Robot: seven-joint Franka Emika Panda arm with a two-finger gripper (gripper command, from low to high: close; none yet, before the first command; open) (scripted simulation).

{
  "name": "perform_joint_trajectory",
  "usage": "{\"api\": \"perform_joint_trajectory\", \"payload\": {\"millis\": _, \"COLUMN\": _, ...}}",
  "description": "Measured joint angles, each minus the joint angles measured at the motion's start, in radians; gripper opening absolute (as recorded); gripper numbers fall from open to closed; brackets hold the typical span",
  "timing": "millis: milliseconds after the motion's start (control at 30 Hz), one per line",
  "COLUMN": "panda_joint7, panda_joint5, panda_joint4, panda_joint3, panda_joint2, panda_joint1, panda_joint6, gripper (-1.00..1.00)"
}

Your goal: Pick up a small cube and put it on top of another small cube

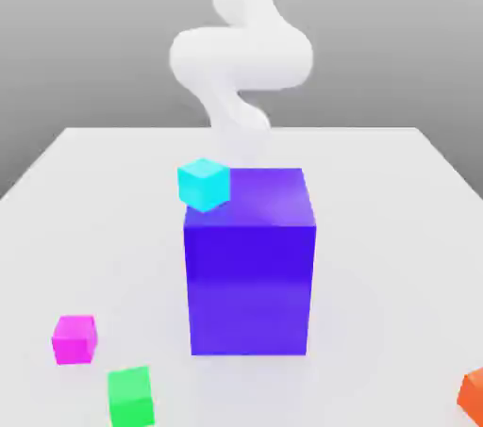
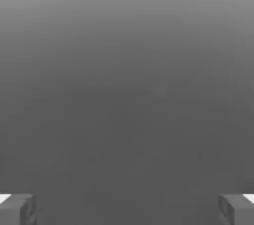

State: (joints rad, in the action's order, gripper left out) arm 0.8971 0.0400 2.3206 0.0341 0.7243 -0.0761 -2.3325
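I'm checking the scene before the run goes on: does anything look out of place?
Yes, one thing: the cyan cube appears perched at the edge of the big blue block's top, set askew to it. The magenta cube and green cube look undamaged.

The exterior view's lower edge cuts off the base of the green cube (image 1: 131,398). The orange cube (image 1: 474,397) is truncated at the exterior view's right edge. The upper edge crops the robot arm (image 1: 241,57). The blue block (image 1: 250,274) conceals part of the tabletop (image 1: 377,255) behind it.
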Motion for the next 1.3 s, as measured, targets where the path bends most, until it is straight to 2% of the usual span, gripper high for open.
{"api": "perform_joint_trajectory", "payload": {"millis": 333, "panda_joint7": 0.395, "panda_joint5": 0.167, "panda_joint4": 0.081, "panda_joint3": 0.085, "panda_joint2": -0.312, "panda_joint1": -0.267, "panda_joint6": -0.125, "gripper": 0.0}}
{"api": "perform_joint_trajectory", "payload": {"millis": 667, "panda_joint7": 0.735, "panda_joint5": 0.263, "panda_joint4": 0.163, "panda_joint3": 0.054, "panda_joint2": -0.611, "panda_joint1": -0.429, "panda_joint6": -0.254, "gripper": 0.0}}
{"api": "perform_joint_trajectory", "payload": {"millis": 867, "panda_joint7": 0.855, "panda_joint5": 0.203, "panda_joint4": 0.218, "panda_joint3": 0.023, "panda_joint2": -0.771, "panda_joint1": -0.511, "panda_joint6": -0.349, "gripper": 0.0}}
{"api": "perform_joint_trajectory", "payload": {"millis": 1067, "panda_joint7": 0.874, "panda_joint5": 0.023, "panda_joint4": 0.268, "panda_joint3": 0.043, "panda_joint2": -0.911, "panda_joint1": -0.575, "panda_joint6": -0.45, "gripper": 0.0}}
{"api": "perform_joint_trajectory", "payload": {"millis": 1267, "panda_joint7": 0.895, "panda_joint5": 0.032, "panda_joint4": 0.24, "panda_joint3": 0.019, "panda_joint2": -1.079, "panda_joint1": -0.561, "panda_joint6": -0.585, "gripper": 0.0}}
{"api": "perform_joint_trajectory", "payload": {"millis": 1300, "panda_joint7": 0.898, "panda_joint5": 0.037, "panda_joint4": 0.236, "panda_joint3": 0.012, "panda_joint2": -1.103, "panda_joint1": -0.555, "panda_joint6": -0.603, "gripper": -1.0}}
